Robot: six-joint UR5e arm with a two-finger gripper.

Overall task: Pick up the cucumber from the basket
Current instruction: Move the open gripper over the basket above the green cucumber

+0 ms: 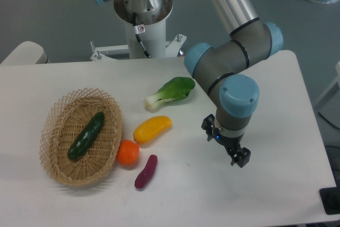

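- table (276, 104) is carrying everything; arm (234, 59) is reaching in from the back and hanging over the right side.
- basket (79, 136) is sitting at the left, well apart from the gripper.
- cucumber (86, 135) is lying diagonally inside the basket, upper end pointing to the back right, nothing touching it.
- bok choy (171, 93), yellow veg (152, 128), orange (128, 152) and sweet potato (145, 171) are sitting between basket and gripper; the orange is touching the basket rim.
- gripper (240, 159) is pointing down over bare table, holding nothing; jaw gap is too small to read, can't tell.
- step: looking like pre-approach, grasp not started.
- next: needs travelling left over the produce, centring on the cucumber, aligning jaws across its narrow width, then descending.
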